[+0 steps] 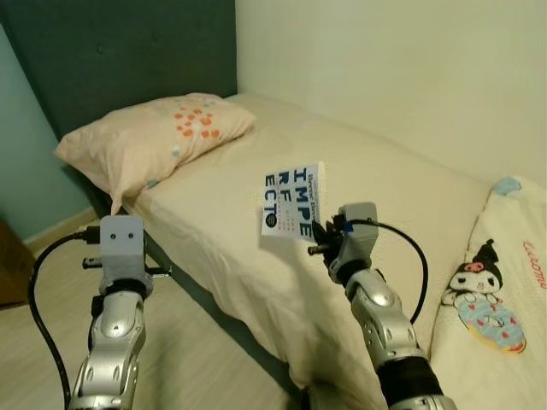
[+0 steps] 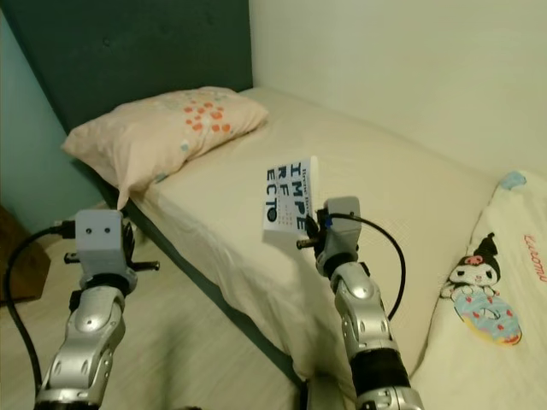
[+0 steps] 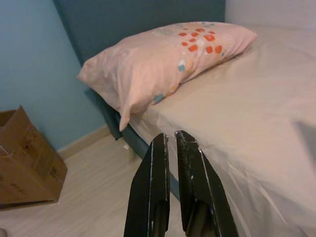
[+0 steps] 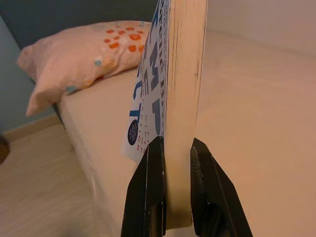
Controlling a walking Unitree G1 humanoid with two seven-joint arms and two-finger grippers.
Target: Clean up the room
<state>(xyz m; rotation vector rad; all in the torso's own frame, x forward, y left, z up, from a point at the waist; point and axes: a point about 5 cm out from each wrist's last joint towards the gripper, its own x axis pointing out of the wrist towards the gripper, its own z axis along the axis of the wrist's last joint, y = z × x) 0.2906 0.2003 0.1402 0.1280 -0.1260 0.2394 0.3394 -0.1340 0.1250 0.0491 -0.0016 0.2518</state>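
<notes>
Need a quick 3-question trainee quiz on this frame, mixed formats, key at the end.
1. True or false: the right gripper is shut on the book.
2. The book is held above: A) the bed B) the cardboard box C) the pillow
3. Fill in: the left gripper is closed and holds ____.

Key: 1 true; 2 A; 3 nothing.

Dim, warm indoor light, all views fairly sharp.
Soft shadow falls beside the bed; no glare, slight grain.
</notes>
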